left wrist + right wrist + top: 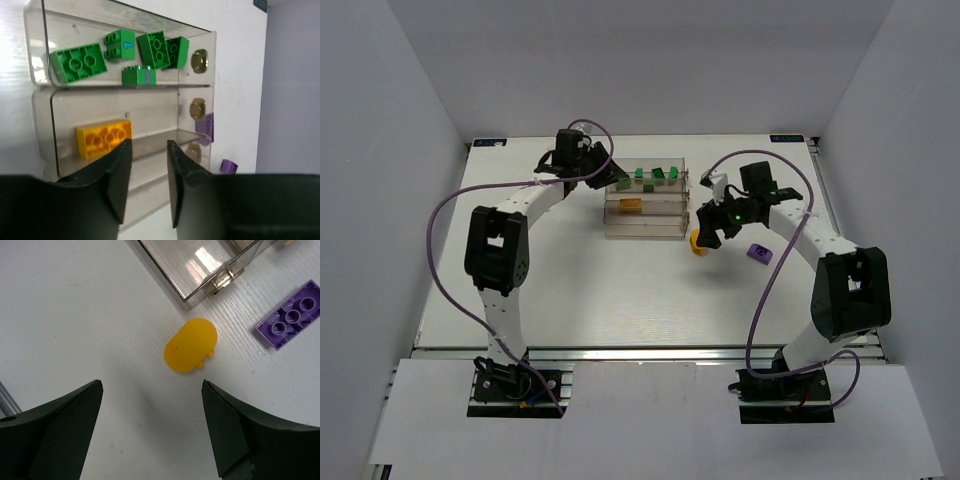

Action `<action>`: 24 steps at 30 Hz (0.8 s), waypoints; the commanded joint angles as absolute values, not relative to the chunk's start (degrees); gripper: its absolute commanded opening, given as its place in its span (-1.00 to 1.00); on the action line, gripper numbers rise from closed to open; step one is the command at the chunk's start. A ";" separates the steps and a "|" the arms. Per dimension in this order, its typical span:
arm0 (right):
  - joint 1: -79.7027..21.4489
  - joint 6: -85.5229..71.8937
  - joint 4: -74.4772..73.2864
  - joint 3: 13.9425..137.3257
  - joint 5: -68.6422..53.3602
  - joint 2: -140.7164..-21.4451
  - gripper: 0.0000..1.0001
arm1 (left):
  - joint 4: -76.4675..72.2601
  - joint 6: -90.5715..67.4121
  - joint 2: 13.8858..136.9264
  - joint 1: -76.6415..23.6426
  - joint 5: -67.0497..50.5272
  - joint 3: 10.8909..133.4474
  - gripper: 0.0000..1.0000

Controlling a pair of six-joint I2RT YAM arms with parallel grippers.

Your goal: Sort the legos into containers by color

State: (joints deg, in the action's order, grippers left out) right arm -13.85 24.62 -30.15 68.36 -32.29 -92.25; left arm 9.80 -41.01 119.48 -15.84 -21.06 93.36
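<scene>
**Now: right pincer wide over a loose yellow piece**

Right gripper (pixel 151 387) stands wide open and empty. The yellow piece (pixel 190 345) lies on the table at frame centre, ahead of the jaws.

Left gripper (pixel 147 180) has its jaws drawn close but parted, with nothing between them. It sits low in frame, facing the containers (pixel 35 60).

Risks, as I judge them:
- The yellow piece looks rounded and smooth, so a squeeze could squirt it sideways.
- It lies near the container corner (pixel 200 295), and a finger could clip that wall.
- The purple plate (pixel 290 315) at right could get nudged.

View differences:
- Only the left wrist and top views show the contents: green bricks (pixel 77 62) in the upper bin, a yellow brick (pixel 102 139) in the next.
- Only the top view places both arms, with a purple brick (pixel 758 252) at right of centre.
</scene>
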 commanded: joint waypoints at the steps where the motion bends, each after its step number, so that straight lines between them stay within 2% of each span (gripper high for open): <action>1: -17.13 21.37 -25.07 66.01 -22.87 -92.28 0.72 | 8.70 -39.47 105.23 -15.03 -18.99 88.52 -0.09; 4: -18.54 17.41 -23.65 66.01 -18.38 -93.95 0.76 | 10.53 -36.74 96.28 -15.03 -15.91 81.14 0.12; 11: -21.71 9.33 -16.71 64.24 -3.89 -97.81 0.78 | 12.92 -37.08 76.84 -15.03 -10.82 61.29 0.17; 17: -22.85 7.56 -14.51 65.39 -2.64 -101.60 0.67 | 15.73 -40.60 62.78 -15.03 -5.63 51.78 0.22; 20: -23.55 7.04 -13.36 66.09 -2.11 -103.35 0.55 | 17.49 -41.74 57.94 -15.03 -3.96 47.82 0.23; 21: -23.73 6.77 -13.36 66.27 -1.76 -103.79 0.41 | 18.01 -42.01 57.05 -15.03 -3.78 47.03 0.23; 23: -23.56 6.59 -13.36 66.27 -1.58 -104.59 0.26 | 18.98 -42.88 55.38 -15.03 -3.08 45.28 0.23; 24: -23.47 6.68 -13.10 66.01 -1.67 -104.59 0.08 | 19.25 -43.15 53.80 -15.03 -2.82 44.57 0.23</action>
State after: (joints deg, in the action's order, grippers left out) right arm -23.33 7.77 -15.64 64.36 -3.11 -104.03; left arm 17.56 -41.43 57.19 -15.11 -5.43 46.15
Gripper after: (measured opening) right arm 0.571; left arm 0.615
